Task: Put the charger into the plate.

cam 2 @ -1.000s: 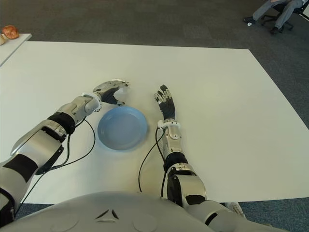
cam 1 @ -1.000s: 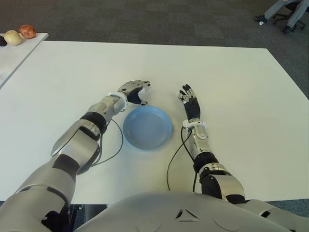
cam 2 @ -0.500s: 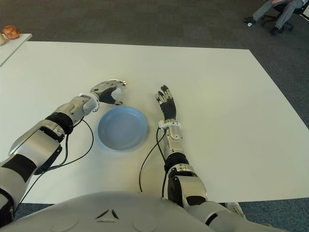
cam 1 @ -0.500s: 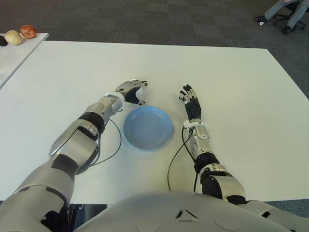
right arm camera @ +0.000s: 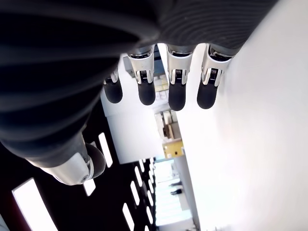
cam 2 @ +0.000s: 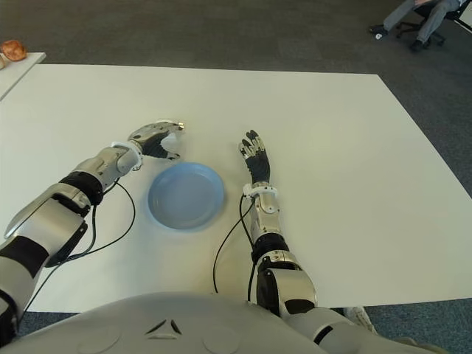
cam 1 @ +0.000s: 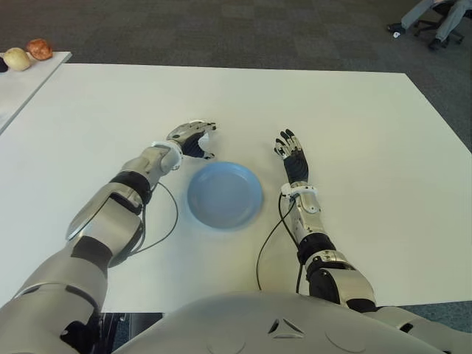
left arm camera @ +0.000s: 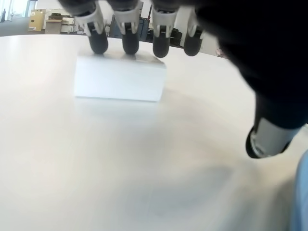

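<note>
— White block under the left hand (cam 1: 190, 139): is that the charger (left arm camera: 119, 77)?

— Yes. It sits on the table (cam 1: 369, 133) near the middle, just beyond the blue plate (cam 1: 224, 195), three fingertips (left arm camera: 130, 44) at its top edge, thumb off it, nothing gripped yet.

— How will it handle?

— Probably light, rigid, smooth-sided, so it may slip. Pinch opposite flat faces.

— And the right hand (cam 1: 293, 158)?

— Beside the plate's right rim, fingers extended, holding nothing.

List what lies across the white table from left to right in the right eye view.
left hand over the charger → plate → right hand, lying open.
</note>
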Motion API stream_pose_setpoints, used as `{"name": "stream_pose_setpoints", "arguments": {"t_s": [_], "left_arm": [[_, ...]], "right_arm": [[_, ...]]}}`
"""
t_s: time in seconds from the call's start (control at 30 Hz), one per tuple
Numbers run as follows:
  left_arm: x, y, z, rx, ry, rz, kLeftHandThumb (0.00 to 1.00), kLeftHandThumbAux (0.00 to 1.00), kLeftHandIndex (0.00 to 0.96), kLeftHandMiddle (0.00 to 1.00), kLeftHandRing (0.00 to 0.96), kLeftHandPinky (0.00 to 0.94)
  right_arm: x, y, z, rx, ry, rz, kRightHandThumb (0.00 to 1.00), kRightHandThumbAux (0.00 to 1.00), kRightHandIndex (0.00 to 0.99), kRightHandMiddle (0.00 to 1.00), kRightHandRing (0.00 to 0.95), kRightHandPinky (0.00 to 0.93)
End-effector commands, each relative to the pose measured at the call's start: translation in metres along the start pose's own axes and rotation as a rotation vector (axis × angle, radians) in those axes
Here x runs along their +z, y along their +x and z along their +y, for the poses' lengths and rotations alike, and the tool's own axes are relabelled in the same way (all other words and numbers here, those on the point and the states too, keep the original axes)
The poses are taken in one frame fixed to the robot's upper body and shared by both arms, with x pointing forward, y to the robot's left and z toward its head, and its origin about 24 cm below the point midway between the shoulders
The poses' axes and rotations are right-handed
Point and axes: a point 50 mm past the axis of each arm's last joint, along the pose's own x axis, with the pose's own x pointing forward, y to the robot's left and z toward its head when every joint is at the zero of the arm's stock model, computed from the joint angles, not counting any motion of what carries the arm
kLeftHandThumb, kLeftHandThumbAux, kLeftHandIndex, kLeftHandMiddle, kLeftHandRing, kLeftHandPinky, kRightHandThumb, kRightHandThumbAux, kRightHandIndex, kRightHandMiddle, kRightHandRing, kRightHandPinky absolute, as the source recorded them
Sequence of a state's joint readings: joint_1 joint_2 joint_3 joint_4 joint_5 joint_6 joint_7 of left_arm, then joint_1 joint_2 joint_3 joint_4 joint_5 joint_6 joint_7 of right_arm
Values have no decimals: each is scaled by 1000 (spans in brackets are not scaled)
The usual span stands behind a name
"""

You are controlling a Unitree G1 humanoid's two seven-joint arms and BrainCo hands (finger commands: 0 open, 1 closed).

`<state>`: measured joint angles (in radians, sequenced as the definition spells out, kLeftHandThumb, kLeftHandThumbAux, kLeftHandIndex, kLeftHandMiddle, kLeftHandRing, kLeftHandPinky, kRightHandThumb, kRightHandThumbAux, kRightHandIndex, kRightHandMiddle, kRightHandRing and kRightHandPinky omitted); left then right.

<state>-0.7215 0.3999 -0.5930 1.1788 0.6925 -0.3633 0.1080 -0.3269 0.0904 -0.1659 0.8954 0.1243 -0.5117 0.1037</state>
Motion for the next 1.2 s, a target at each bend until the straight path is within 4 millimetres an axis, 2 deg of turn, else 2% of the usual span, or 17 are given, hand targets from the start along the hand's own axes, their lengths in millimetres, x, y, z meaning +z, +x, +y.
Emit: {"name": "stream_pose_setpoints", "arguments": {"t_s": [0.03,0.2,0.4,0.47,0.57,0.83,1.2], "left_arm": [[-30,-23,-41,-194,-9,109,0,554,0,10,25,70],[-45,-34,-40,-212,-7,122,0,555,0,18,34,88],[-53,-41,-30,-268,-13,79,0,609,0,33,47,102],[-51,-45,-14,-292,-11,15,0,631,0,36,50,102],[-48,-50,0,-312,-6,-42,0,665,0,39,49,95],[-49,-62,6,-331,-2,-62,0,713,0,37,42,81],[-49,-80,22,-269,17,-110,0,752,0,34,47,97]], "right_arm": [[-36,-26,-8,-59,41,170,33,625,90,118,109,149],[-36,-26,-9,-58,43,169,33,628,90,118,110,150],[-36,-26,-9,-56,44,172,32,631,89,117,110,152],[-36,-26,-9,-55,44,174,32,631,89,116,110,153],[-36,-25,-10,-55,45,175,31,630,91,118,112,152],[-36,-24,-9,-54,47,176,30,631,96,126,117,154],[-36,-24,-9,-53,41,178,31,641,89,122,116,157]]}}
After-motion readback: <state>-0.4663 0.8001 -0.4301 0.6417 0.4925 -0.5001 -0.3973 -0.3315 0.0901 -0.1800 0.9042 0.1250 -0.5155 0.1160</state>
